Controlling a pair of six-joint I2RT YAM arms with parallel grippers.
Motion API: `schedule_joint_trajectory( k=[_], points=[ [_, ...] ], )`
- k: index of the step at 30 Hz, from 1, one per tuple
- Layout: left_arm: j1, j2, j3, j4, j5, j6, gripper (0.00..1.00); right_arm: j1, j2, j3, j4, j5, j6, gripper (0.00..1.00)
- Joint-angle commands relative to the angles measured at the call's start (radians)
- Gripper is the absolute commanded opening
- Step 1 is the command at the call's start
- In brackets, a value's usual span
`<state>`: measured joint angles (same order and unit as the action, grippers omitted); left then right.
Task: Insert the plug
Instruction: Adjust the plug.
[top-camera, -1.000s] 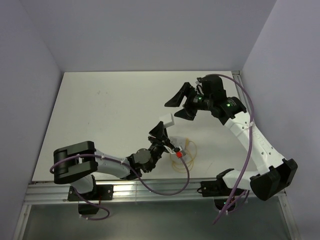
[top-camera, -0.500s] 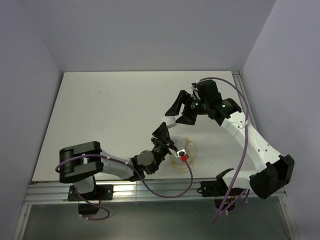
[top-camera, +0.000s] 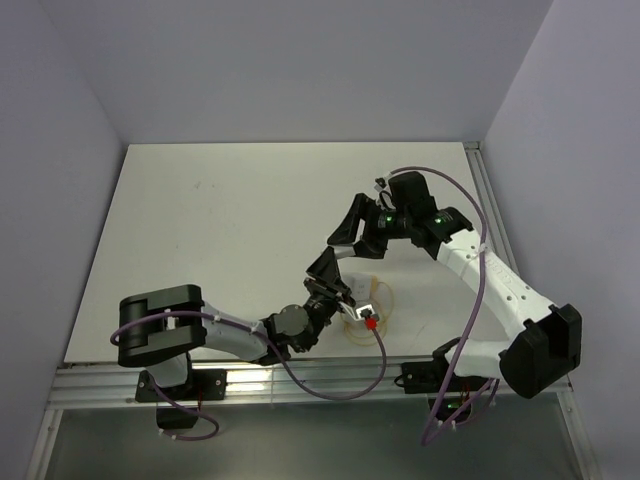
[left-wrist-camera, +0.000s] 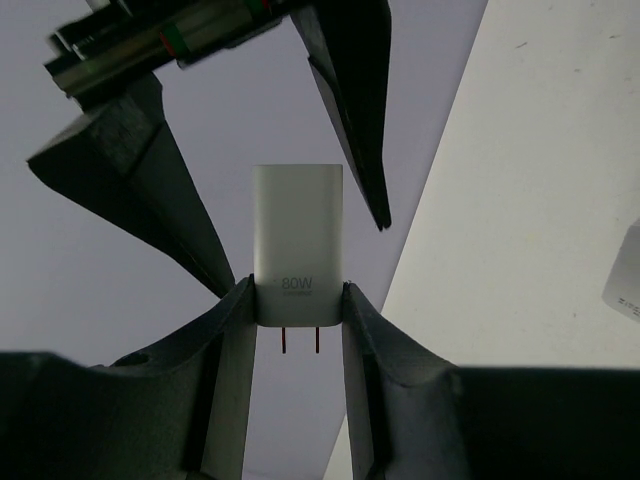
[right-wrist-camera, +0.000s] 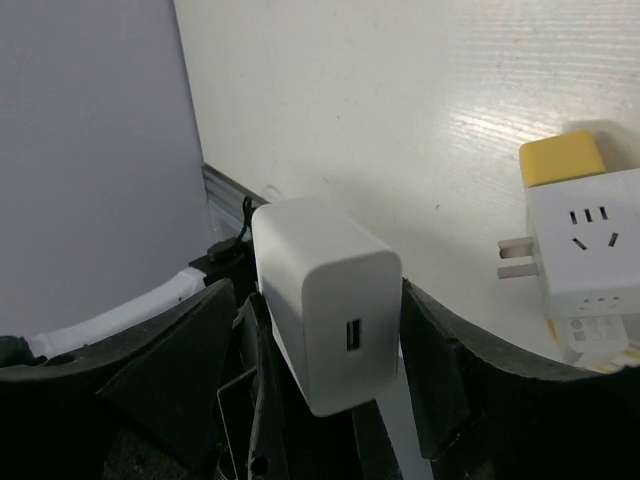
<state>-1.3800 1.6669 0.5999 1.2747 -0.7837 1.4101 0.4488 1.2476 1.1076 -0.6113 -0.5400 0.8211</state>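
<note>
- The left gripper (left-wrist-camera: 296, 290) is clenched on the white 80W charger (left-wrist-camera: 298, 225). It pinches the charger at the end where the two prongs (left-wrist-camera: 300, 340) come out, in the centre of the left wrist view.
- The right gripper (right-wrist-camera: 312, 285) is released. Its fingers (left-wrist-camera: 355, 110) stand on both sides of the charger body, with a small gap on each side, so it holds nothing.
- The charger is in the air above the table (right-wrist-camera: 400, 90). The white socket block (right-wrist-camera: 590, 250) with a yellow cap (right-wrist-camera: 565, 160) lies at the right edge of the right wrist view, well apart from the charger.
- Risk: if the left gripper lets go before the right one has a firm hold, the charger may drop or tilt.
- Risk: a grip that is off-centre can turn the prongs, and then they will miss the slots.
- Risk: the socket block seems to lie loose, so pushing may slide it away.
</note>
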Motion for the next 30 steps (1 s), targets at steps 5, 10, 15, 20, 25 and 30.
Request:
schedule_joint_trajectory(
  k=[5,10,15,20,25,30],
  points=[
    [-0.030,-0.035,0.001,0.581,-0.003,0.027,0.00,-0.038,-0.023,-0.101,0.235,-0.155,0.036,0.66],
    [-0.031,-0.055,-0.014,0.581,-0.008,0.012,0.00,-0.061,-0.056,-0.138,0.289,-0.209,0.061,0.49],
    [-0.031,-0.061,-0.031,0.581,-0.012,-0.014,0.00,-0.076,-0.088,-0.160,0.286,-0.209,0.049,0.49],
    [-0.031,-0.076,-0.045,0.581,-0.022,-0.019,0.01,-0.122,-0.140,-0.236,0.379,-0.277,0.113,0.48],
    [-0.031,-0.090,-0.045,0.581,-0.019,-0.030,0.00,-0.157,-0.163,-0.287,0.510,-0.368,0.185,0.49],
    [-0.031,-0.081,-0.038,0.583,-0.012,-0.033,0.00,-0.157,-0.163,-0.272,0.513,-0.400,0.179,0.46]
  ],
)
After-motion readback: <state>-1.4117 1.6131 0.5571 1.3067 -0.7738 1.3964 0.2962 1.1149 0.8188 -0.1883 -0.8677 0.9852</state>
